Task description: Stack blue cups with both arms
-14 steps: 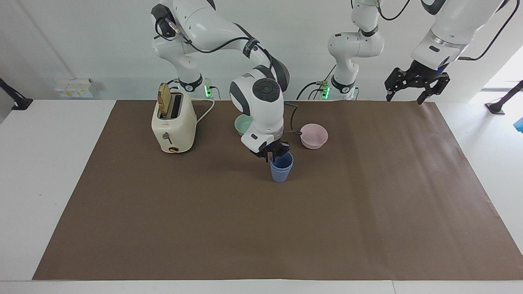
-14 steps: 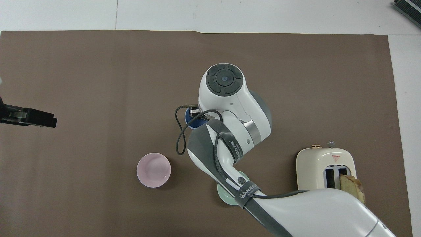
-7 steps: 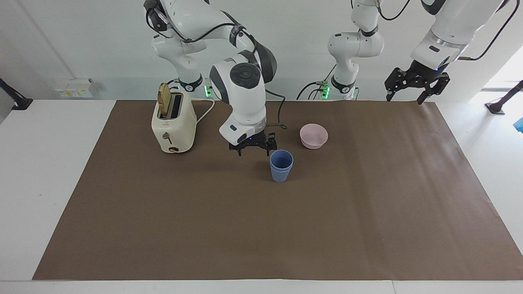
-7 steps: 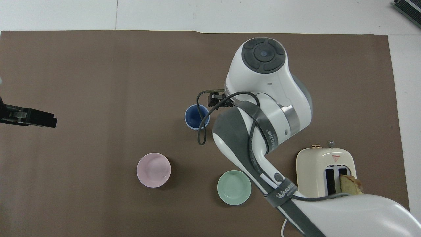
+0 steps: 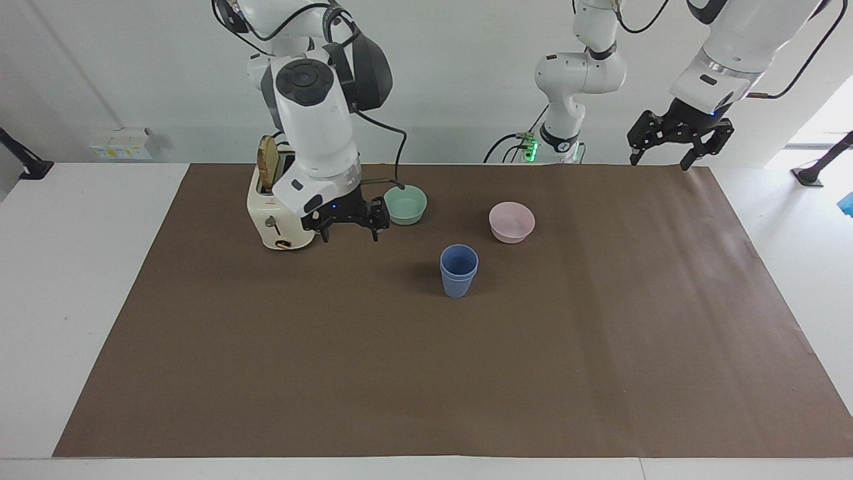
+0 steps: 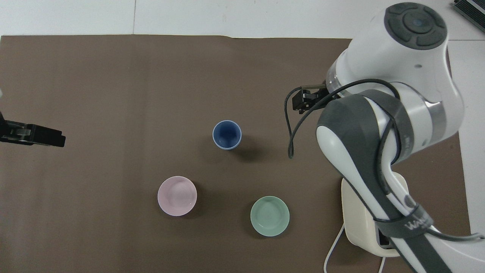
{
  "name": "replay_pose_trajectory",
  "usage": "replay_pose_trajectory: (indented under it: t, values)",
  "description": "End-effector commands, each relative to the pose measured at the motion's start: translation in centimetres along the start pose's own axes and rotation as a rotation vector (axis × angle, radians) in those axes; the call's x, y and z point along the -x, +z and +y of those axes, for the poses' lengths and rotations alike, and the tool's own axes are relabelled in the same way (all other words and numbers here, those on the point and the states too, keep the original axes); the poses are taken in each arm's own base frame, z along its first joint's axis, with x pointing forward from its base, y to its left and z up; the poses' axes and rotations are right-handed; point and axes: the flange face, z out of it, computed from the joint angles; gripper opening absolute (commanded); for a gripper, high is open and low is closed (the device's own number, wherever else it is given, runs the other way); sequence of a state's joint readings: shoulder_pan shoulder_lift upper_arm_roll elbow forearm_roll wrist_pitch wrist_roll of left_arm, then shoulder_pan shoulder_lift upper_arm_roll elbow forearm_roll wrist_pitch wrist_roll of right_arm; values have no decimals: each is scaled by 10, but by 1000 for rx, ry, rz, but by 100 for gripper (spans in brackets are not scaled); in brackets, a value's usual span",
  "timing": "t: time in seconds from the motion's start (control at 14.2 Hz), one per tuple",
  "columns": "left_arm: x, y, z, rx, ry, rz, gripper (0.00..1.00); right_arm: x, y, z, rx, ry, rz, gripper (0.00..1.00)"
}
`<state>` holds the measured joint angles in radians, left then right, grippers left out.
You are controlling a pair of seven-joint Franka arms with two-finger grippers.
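Cups (image 5: 458,270) sit nested mid-mat, nobody touching them now. Right gripper (image 5: 348,220), clamped on the rim a second ago, has let go and swung over beside the toaster (image 5: 280,212), jaws spread and empty. Left gripper (image 5: 680,137) waits open at its mat corner.

Matt plastic blue cups (image 5: 458,270), stacked.

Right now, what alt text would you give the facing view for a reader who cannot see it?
Two blue cups stand nested on the brown mat, touched by neither arm. The open right gripper hangs beside the toaster; the open left gripper waits at its own end. Green bowl and pink bowl sit nearer the robots.
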<state>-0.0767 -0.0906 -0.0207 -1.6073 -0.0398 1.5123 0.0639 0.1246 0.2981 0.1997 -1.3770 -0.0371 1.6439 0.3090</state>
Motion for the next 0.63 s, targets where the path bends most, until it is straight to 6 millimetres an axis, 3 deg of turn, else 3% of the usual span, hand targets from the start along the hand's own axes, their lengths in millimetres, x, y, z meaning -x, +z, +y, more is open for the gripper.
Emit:
replay_pose_trajectory:
  t: [0.0,0.21,0.56]
  values:
    - [5,-3,-3,-17,2,-10,100,8,-25,51,20,-47,2,100]
    - [5,-4,-3,-17,2,-9,100,16,-47,96,28,-46,6,100]
    - [5,-3,-3,-17,2,-10,100,31,-72,129,47,-56,21,100]
